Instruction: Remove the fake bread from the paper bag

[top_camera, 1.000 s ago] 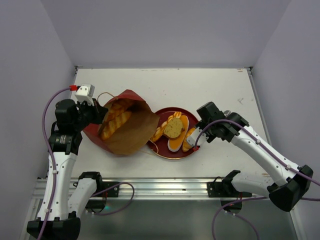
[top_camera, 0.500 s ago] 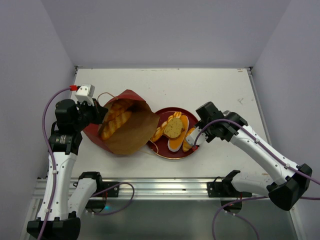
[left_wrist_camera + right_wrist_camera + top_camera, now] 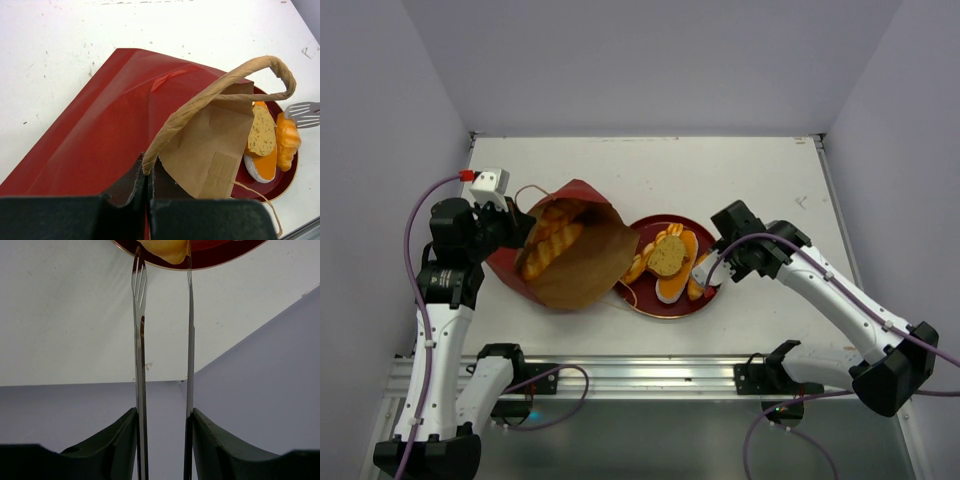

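Dark-red paper bag [image 3: 582, 272] on side, left gripper [image 3: 523, 228] pinching rim. Two long golden toy loaves [image 3: 552, 248] inside, not out. Beside bag mouth, round red plate [image 3: 665, 314]: several breads [image 3: 667, 257] out; right gripper [image 3: 703, 280] holds metal tongs, tips at orange loaf [image 3: 287, 141].

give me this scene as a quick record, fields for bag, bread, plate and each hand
bag: dark red paper bag, lying open, brown inside showing
in bag: two golden ridged loaves
plate: round dark-red plate, holds round tan slice and orange breads
left hand: shut on bag rim by tan cord handle
right hand: part open around metal tongs, tips at golden bread piece at plate edge
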Tool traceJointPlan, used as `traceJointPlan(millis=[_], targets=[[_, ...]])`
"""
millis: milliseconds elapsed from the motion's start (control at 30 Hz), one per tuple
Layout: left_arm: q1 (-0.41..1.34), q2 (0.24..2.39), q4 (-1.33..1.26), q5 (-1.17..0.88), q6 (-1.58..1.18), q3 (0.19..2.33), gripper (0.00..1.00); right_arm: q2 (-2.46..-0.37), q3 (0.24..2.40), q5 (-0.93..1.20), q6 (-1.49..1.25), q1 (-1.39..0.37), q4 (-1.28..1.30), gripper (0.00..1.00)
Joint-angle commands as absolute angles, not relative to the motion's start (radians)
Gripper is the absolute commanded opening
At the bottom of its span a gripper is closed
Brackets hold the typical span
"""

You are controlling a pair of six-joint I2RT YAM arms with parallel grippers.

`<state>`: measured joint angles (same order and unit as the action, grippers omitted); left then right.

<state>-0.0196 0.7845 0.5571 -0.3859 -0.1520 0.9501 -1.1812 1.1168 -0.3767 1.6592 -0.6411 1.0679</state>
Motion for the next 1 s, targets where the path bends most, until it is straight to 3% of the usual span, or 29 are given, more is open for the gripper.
traceJointPlan(millis=[0,700,967], targets=[[-0.028,0.779,0.548,-0.397,-0.135,1.000,0.00,-1.183,1.152,-0.457,1.669,-0.626,1.066,0.48],[-0.028,0.785,0.558,-0.377,-0.123,1.008,0.00,-1.241,1.376,-0.280,1.488,-0.551,1.100,0.46],[-0.026,0.792,0.568,-0.364,-0.115,1.008,0.00,-1.275,1.584,-0.216,1.312,-0.712,1.192,0.43]])
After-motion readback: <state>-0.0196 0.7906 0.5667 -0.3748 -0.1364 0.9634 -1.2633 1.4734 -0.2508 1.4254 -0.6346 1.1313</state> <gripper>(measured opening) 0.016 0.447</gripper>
